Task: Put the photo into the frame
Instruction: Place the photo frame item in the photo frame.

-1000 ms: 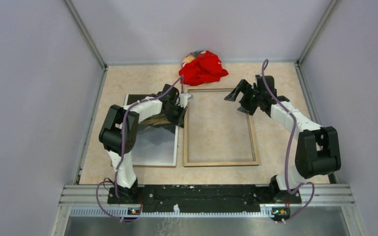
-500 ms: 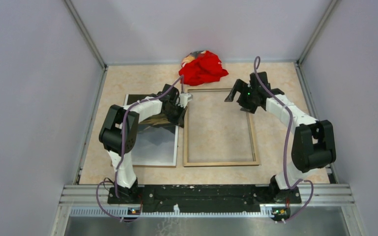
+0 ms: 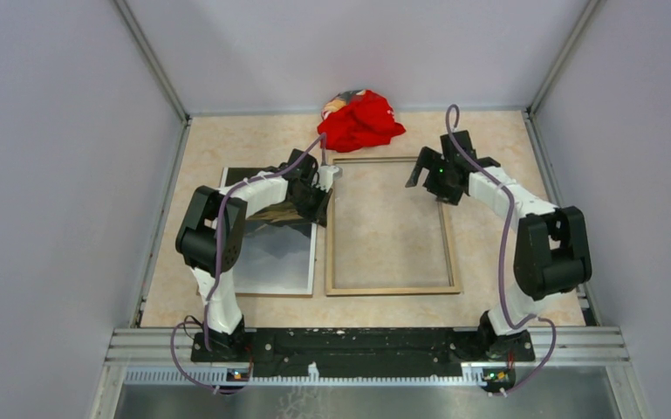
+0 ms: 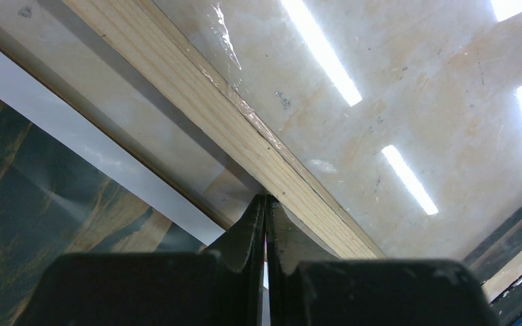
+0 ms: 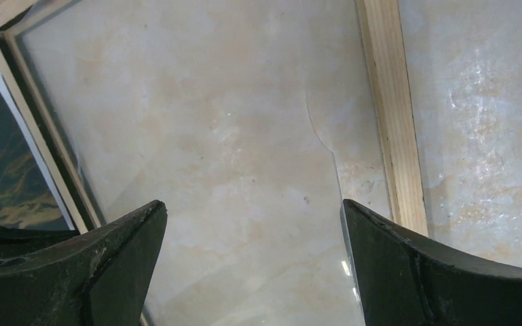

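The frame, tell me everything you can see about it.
The frame is a thin rectangle of pale wood lying flat on the table, its long sides running away from the arms. A glossy clear pane seems to fill it: lights reflect off it and the table shows through. The photo lies just left of it, across a narrow gap. The shut left gripper has its tips at the left rail; contact is unclear. The open right gripper hovers above the far right part.

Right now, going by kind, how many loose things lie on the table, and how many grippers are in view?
photo: 1
frame: 1
red cloth: 1
grippers: 2 (left gripper, right gripper)
Total: 5
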Robot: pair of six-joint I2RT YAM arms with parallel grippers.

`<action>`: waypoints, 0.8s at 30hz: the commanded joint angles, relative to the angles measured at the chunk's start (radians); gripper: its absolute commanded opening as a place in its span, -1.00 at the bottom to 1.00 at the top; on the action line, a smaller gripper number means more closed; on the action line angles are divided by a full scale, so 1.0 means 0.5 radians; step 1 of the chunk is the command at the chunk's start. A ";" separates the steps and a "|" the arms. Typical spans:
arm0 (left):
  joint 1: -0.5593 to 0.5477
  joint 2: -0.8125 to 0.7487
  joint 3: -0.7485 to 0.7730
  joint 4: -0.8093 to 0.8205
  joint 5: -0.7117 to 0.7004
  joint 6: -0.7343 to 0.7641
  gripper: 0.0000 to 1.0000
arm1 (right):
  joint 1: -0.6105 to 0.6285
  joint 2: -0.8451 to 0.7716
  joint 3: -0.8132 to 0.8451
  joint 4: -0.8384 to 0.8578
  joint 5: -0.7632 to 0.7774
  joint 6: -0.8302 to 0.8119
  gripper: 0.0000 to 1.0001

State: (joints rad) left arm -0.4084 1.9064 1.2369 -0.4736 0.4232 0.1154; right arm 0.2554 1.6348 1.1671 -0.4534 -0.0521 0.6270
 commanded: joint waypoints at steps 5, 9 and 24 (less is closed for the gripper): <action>0.004 -0.088 0.016 0.027 0.036 0.036 -0.86 | 0.020 0.082 0.057 -0.019 0.157 -0.070 0.97; 0.004 -0.082 0.019 0.024 0.041 0.037 -0.86 | 0.020 0.096 0.048 -0.005 0.240 -0.080 0.97; 0.005 -0.072 0.011 0.021 0.032 0.053 -0.87 | 0.020 0.183 0.113 -0.041 0.304 -0.097 0.97</action>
State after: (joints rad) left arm -0.4080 1.9064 1.2369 -0.4736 0.4282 0.1299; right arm 0.2554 1.7222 1.1675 -0.4805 0.0776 0.5934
